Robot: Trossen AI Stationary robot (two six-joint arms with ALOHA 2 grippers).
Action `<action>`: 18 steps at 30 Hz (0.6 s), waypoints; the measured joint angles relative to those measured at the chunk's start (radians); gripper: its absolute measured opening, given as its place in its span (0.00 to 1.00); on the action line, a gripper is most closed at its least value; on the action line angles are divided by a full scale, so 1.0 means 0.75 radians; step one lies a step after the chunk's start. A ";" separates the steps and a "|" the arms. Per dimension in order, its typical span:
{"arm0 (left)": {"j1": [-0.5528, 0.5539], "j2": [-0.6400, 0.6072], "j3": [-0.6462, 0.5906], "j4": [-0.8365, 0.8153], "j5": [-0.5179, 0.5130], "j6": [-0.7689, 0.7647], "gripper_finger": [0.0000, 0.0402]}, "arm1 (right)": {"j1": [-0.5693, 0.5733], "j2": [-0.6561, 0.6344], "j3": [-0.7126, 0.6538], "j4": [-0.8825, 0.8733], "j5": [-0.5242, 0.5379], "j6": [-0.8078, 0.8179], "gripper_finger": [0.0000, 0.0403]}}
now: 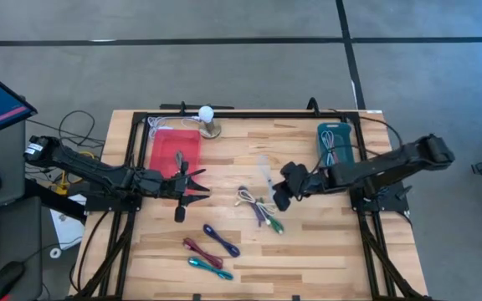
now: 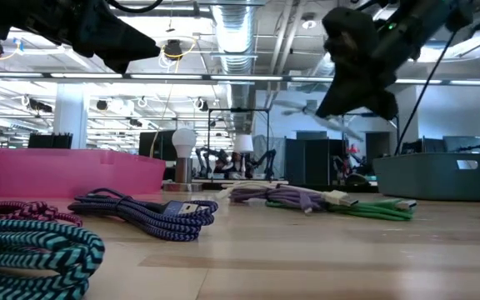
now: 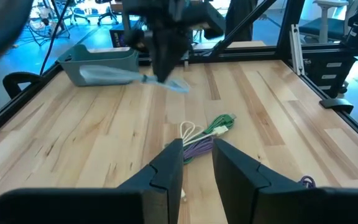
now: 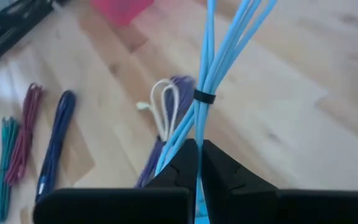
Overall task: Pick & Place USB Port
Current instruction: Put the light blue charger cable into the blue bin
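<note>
Pink bin (image 2: pixel 77 171) on counter (image 2: pixel 307 250) at 9 o'clock, navy cable (image 2: pixel 144 212) in front, teal cable (image 2: pixel 32 254) at 7 o'clock. Purple cable (image 2: pixel 277 196) and green cable (image 2: pixel 365 208) touch mid-counter. Teal-grey bin (image 2: pixel 436 175) at 3 o'clock. Right pincer (image 2: pixel 357 100) hangs above at 1 o'clock.

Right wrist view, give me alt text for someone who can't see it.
The right pincer is shut on a bundled light blue cable lifted above the wooden table. Below lie a cream-and-purple cable bundle, then dark blue, maroon and teal cables, with a pink bin beyond.
</note>
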 joint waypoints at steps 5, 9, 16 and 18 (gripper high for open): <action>0.000 0.000 0.000 0.000 0.000 0.000 0.22 | -0.004 -0.146 0.000 -0.187 0.114 0.001 0.00; 0.000 0.000 0.000 0.000 0.000 0.000 0.22 | -0.027 -0.271 0.000 -0.410 0.203 0.049 0.00; 0.000 0.000 0.000 0.000 0.000 0.000 0.22 | -0.099 -0.475 0.000 -0.764 0.271 0.142 0.00; 0.000 0.000 0.000 0.000 0.000 0.000 0.22 | -0.131 -0.528 0.000 -0.835 0.275 0.153 0.00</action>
